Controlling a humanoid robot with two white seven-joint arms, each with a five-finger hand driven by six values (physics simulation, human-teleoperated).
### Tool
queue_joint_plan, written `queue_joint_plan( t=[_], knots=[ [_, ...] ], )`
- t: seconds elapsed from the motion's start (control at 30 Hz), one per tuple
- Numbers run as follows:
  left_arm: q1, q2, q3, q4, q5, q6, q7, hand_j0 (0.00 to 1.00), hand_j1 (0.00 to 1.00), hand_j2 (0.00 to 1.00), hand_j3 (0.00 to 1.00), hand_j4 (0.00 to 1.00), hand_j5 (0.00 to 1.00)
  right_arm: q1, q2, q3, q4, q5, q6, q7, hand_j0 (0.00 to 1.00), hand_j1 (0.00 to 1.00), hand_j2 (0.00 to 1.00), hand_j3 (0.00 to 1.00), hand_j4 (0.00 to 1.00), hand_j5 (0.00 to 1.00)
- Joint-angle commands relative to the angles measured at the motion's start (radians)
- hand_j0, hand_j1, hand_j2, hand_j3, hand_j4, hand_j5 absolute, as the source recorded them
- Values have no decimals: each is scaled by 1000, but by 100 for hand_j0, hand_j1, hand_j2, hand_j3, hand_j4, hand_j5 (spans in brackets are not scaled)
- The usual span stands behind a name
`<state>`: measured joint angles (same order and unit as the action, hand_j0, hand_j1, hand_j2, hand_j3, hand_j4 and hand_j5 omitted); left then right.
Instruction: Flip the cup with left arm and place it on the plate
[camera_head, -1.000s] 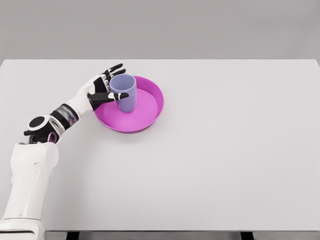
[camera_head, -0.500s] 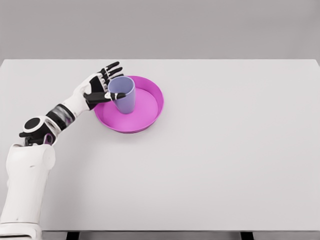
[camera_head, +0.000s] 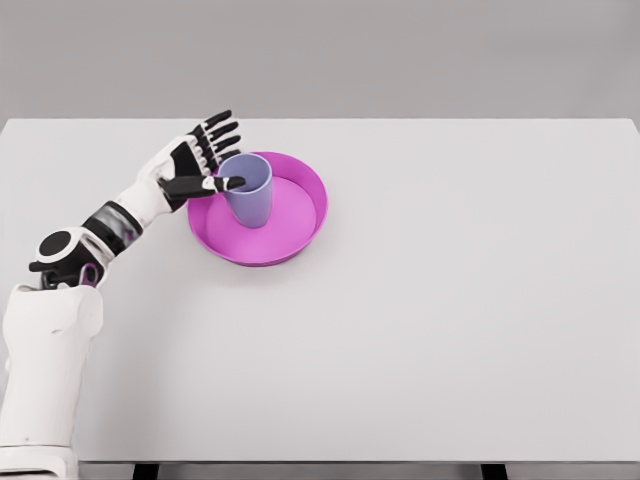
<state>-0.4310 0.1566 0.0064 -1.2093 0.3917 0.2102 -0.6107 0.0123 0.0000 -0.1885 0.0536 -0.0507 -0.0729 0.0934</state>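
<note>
Standing upright, mouth up, on the magenta plate (camera_head: 300, 235), the cup (camera_head: 248, 190) needs the left robot hand (camera_head: 192, 165), fingers spread beside it, drawn straight sideways without nudging the rim.

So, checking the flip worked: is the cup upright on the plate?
Upright: the cup stands mouth-up inside the plate, left hand open beside it.

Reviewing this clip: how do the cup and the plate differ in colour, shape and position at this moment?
The cup is pale lavender-blue; the plate is bright magenta. The cup is tall and narrow, standing upright with its mouth up; the plate is wide, shallow and low-rimmed. The cup stands inside the plate at its left side, while the plate rests directly on the table. Both are round, open-topped vessels. The left robot hand is open beside the cup.
</note>
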Motion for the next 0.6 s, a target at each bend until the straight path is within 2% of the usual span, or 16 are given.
queue_joint_plan(
  t=[0.0, 0.17, 0.3, 0.37, 0.43, 0.5, 0.57],
  knots=[
    [0, 4, 0, -3, 7, -32, 0, 100, 100, 100, 100, 100, 100, 0, 0, 0, 0, 0, 1, 0, 100, 100, 100, 100, 100, 100],
    [-2, 15, 1, -3, 7, -91, 0, 100, 100, 100, 100, 100, 100, -2, 0, 0, 0, 0, 1, 0, 100, 100, 100, 100, 100, 100],
    [-2, 84, 3, -13, 10, -115, 0, 100, 100, 100, 100, 100, 100, 0, 0, 0, 0, 0, 1, 0, 100, 100, 100, 100, 100, 100],
    [-3, 164, 17, -19, 33, -132, 0, 100, 100, 100, 100, 100, 100, -2, 0, 0, 0, 0, 1, 0, 100, 100, 100, 100, 100, 100],
    [2, 302, 6, -30, 99, -146, 0, 100, 100, 100, 100, 100, 100, 0, 0, 1, 0, 0, 1, 0, 100, 100, 100, 100, 100, 100],
    [6, 351, 7, -29, 116, -213, 0, 100, 100, 100, 100, 100, 100, 0, 0, 1, 0, 0, 1, 0, 100, 100, 100, 100, 100, 100],
    [54, 414, 0, -35, 119, -308, 0, 100, 100, 100, 100, 100, 100, 0, 0, 0, 0, 0, 1, 0, 100, 100, 100, 100, 100, 100]
  ],
)
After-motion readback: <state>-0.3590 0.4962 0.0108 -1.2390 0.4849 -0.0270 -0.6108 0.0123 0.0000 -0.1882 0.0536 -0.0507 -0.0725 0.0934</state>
